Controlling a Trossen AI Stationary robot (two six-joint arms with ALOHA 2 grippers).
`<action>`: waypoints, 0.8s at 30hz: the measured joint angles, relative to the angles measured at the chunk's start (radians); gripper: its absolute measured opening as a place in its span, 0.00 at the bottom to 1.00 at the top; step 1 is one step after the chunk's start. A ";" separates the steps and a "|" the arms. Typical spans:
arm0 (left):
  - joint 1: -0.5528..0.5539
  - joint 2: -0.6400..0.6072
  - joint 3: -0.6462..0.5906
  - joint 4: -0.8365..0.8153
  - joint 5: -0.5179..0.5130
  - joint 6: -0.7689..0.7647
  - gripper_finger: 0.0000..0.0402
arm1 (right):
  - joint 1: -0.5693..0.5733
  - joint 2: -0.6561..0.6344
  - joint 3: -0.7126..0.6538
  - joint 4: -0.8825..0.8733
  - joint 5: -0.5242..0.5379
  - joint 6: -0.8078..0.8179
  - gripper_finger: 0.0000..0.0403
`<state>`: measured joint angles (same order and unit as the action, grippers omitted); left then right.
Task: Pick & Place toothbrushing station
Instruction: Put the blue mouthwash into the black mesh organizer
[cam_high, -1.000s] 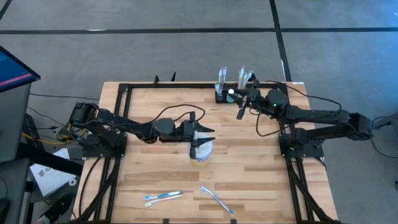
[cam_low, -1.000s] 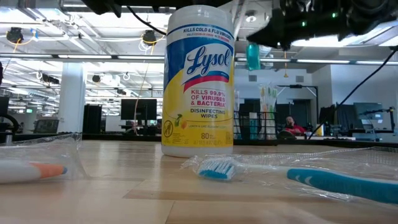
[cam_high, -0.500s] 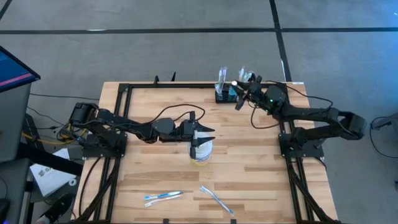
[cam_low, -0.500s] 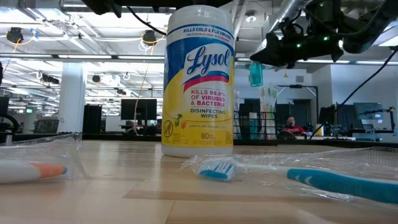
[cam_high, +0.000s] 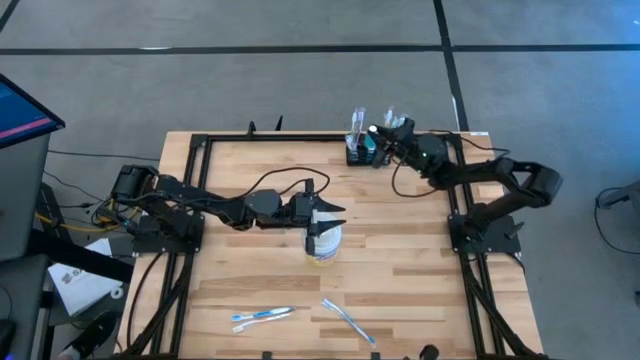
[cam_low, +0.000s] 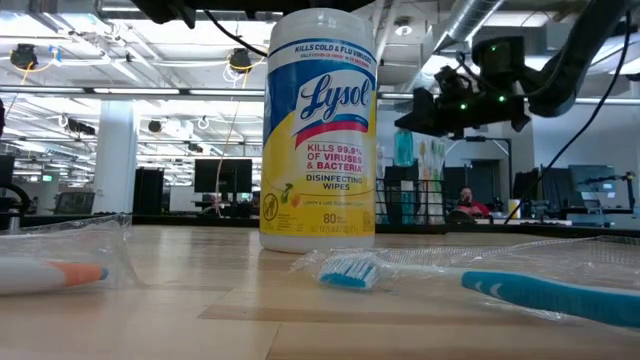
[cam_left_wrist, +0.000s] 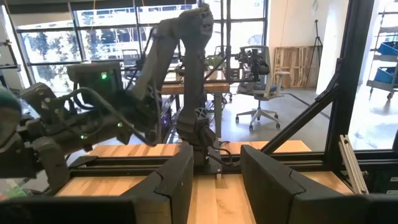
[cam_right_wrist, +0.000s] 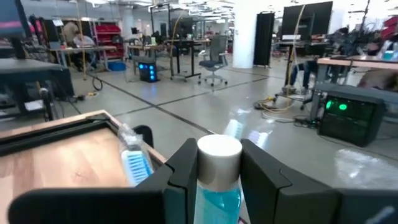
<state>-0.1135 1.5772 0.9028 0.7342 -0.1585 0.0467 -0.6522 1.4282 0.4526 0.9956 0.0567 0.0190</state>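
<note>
The toothbrushing station is a small black rack (cam_high: 358, 154) on the table at its far edge, also seen in the low view (cam_low: 412, 205). Wrapped toothbrushes (cam_right_wrist: 134, 163) stand up out of it. My right gripper (cam_high: 381, 142) hovers over the rack's right end, shut on a small bottle of blue liquid (cam_low: 405, 148) with a white cap (cam_right_wrist: 219, 151). My left gripper (cam_high: 325, 220) stands open, pointing level, just above a white and yellow wipes tub (cam_high: 325, 246). Nothing lies between its fingers (cam_left_wrist: 214, 171). My right gripper pinches the bottle between its two fingers by the white cap, with the blue body (cam_right_wrist: 218, 190) below them. The fingers come in level from the table's right side. The bottle stays upright, hanging below the fingers, clear of the table.
Wrapped toothbrushes lie near the table's front edge (cam_high: 262, 316) (cam_high: 346, 318), close to the low camera (cam_low: 545, 292). Black frame rails (cam_high: 200, 200) run along the table's left, far and right sides. Bare wood lies between the tub and the rack.
My right gripper has carried the bottle toward the table's far edge and down, until it hangs low over the rack. The bottle has stayed upright in the hold.
</note>
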 joint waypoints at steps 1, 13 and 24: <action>0.000 0.000 0.000 0.001 0.000 0.000 0.32 | -0.006 0.014 0.000 0.016 -0.005 0.008 0.20; 0.000 0.000 0.000 0.006 0.000 0.000 0.32 | -0.031 0.157 0.001 0.176 -0.010 0.071 0.20; 0.000 0.000 0.000 0.007 0.000 0.000 0.32 | -0.054 0.178 0.002 0.219 -0.011 0.063 0.20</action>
<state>-0.1136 1.5772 0.9031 0.7408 -0.1589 0.0467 -0.7059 1.6058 0.4541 1.2144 0.0460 0.0824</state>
